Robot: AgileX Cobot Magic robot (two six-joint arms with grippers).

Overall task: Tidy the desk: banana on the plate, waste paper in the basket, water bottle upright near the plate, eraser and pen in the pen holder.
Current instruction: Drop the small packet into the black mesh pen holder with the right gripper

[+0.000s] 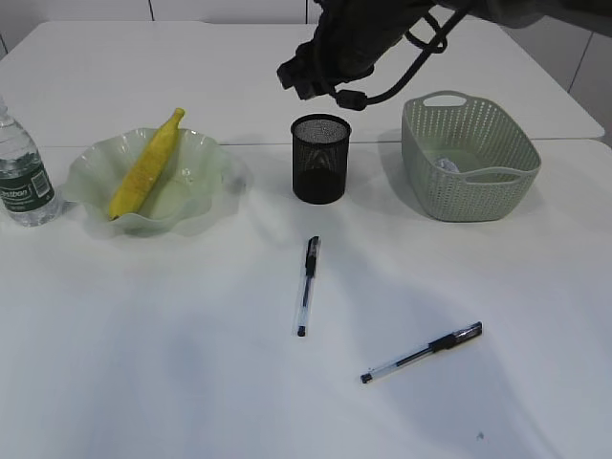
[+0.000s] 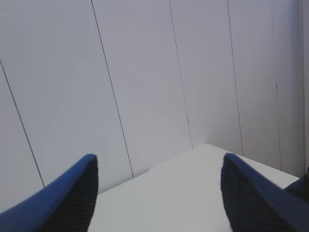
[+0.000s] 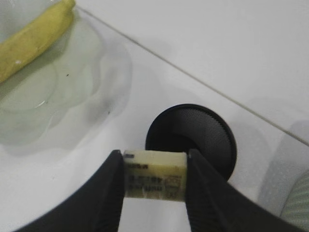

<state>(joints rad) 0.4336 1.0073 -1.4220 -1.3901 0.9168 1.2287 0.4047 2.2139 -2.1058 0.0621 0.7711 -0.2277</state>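
Nearest the exterior camera on the white counter (image 1: pixel 191 382): a clear pen (image 1: pixel 422 352) lying slantwise, well in front of the pen holder (image 1: pixel 320 158) and off to its right. A little farther back, a second pen (image 1: pixel 306 285) with a dark cap, lengthwise, just in front of the pen holder. Beyond these, standing upright at mid-counter, the black mesh pen holder itself. Left of it, a pale green wavy plate (image 1: pixel 206 158) with the banana (image 1: pixel 146 165) lying across it; farther left, at the frame's edge, a water bottle (image 1: pixel 23 172) upright beside the plate. Right of the pen holder, a grey-green woven basket (image 1: pixel 469 158) with a scrap of white waste paper (image 1: pixel 448 164) inside. Above and behind the pen holder, hanging in the air, the dark right claw (image 1: pixel 311 78); contents not visible from this side.

Shown only in the right wrist view: right claw (image 3: pixel 155 175) clamped partway shut on a cream eraser (image 3: pixel 154 175) with printed lettering, held crosswise between both fingers, directly over the near rim of the pen holder (image 3: pixel 193 135), with banana (image 3: pixel 34 36) and plate (image 3: pixel 72 82) off beyond.

Shown only in the left wrist view: left claw (image 2: pixel 159 193) spread wide, nothing between its blue fingers (image 2: pixel 72 198), aimed at a panelled wall (image 2: pixel 145 72) past a counter corner, away from the pen holder.
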